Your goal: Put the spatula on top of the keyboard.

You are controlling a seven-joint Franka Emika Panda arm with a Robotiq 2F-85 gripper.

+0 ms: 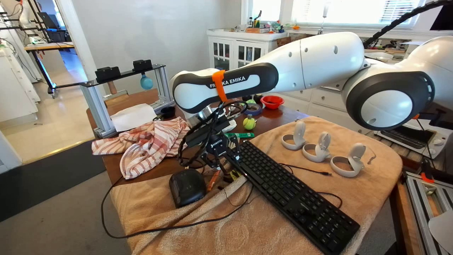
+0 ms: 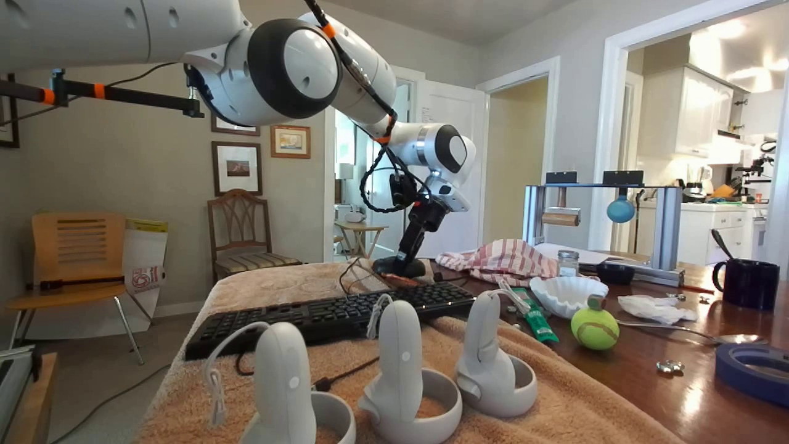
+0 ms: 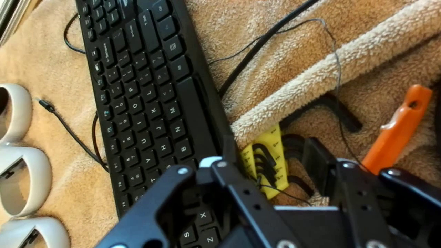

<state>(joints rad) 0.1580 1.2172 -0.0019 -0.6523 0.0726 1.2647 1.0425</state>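
The long black keyboard (image 1: 283, 187) lies on the tan towel; it also shows in an exterior view (image 2: 320, 314) and in the wrist view (image 3: 151, 100). My gripper (image 3: 275, 155) is open beside the keyboard's long edge, one finger over that edge. A yellow holder with black hex keys (image 3: 267, 162) shows between the fingers in the wrist view; I cannot tell whether they touch it. An orange handle-like piece (image 3: 399, 131) with a hole in its end lies beyond the right finger, partly hidden by it. No thing clearly recognisable as a spatula shows; I cannot tell whether the orange piece belongs to one.
A black rounded object (image 1: 187, 187) sits near the gripper. Black cables (image 1: 177, 226) cross the towel (image 1: 226, 233), which has a raised fold. Several white controllers (image 1: 316, 150) stand beyond the keyboard. A striped cloth (image 1: 148, 141), a green tube (image 2: 539, 317) and a tennis ball (image 2: 595, 327) lie nearby.
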